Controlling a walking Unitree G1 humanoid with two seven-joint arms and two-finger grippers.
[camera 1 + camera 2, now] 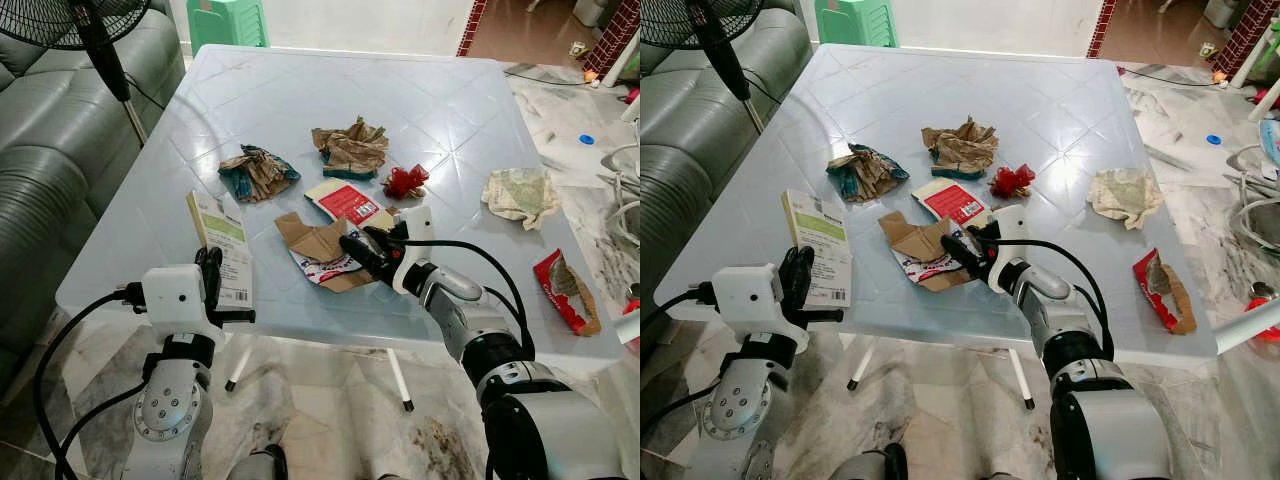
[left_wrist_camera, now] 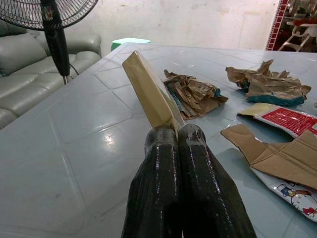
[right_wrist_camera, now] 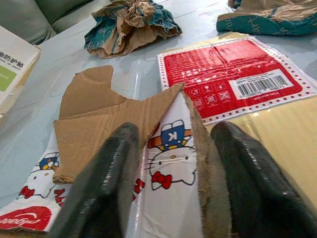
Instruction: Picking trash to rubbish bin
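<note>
Left end effector (image 1: 212, 268), lower left, clenched on flat white-and-green labelled box (image 1: 222, 245), held upright at the edge of the pale blue bench (image 1: 430, 110). Right end effector (image 3: 173, 173), centre, fingers spread astride torn brown cardboard piece with cartoon print (image 1: 318, 252), directly beneath it, long axis running left. Crumpled brown paper wads (image 1: 350, 147) lie beyond, upper centre.

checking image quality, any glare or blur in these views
Left eye view: sharp, soft sheen on the table. Left wrist view: the left hand close and dark, small glare spot beside it. Right wrist view: the right hand soft, near fingers blurred, glare on the red packet.
</note>
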